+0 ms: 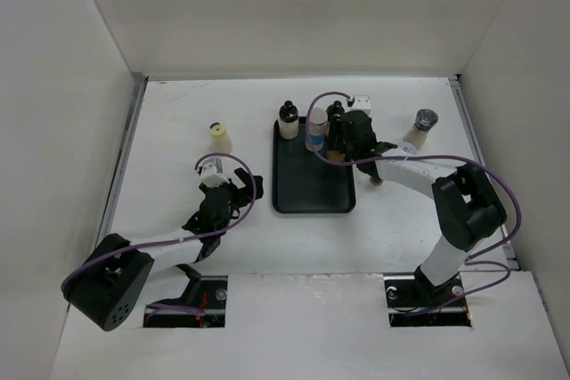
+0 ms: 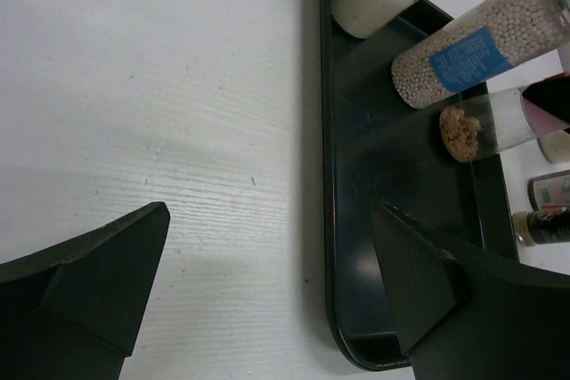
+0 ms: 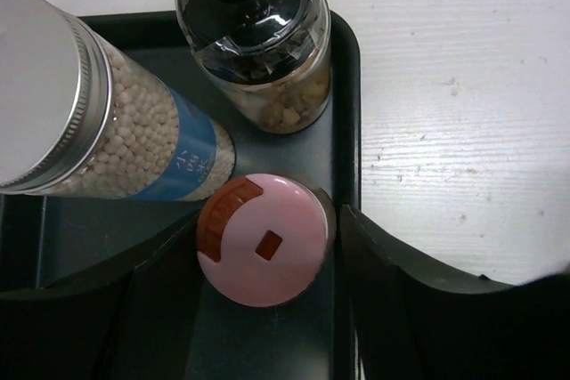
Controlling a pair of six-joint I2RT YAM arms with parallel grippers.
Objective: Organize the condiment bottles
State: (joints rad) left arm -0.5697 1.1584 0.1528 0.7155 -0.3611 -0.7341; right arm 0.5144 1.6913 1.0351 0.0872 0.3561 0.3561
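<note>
While my right fingers (image 3: 405, 300) open around the small pink-capped bottle (image 3: 263, 239) at the right edge of the flat black rectangular tray (image 1: 307, 189), two neighbours stand just beside it in the tray: a blue-labelled jar of pale beads (image 3: 142, 140) and a black-capped bottle of brownish pieces (image 3: 267, 60). My left fingers (image 2: 98, 282) are spread, both over the white desk (image 2: 178, 131), just left of the tray. A black-capped bottle of white powder (image 1: 289, 119) stands in the tray's far left corner. On the desk, a pale-yellow-capped bottle (image 1: 218, 137) stands left of the tray, a grey-capped bottle (image 1: 424, 126) well right.
</note>
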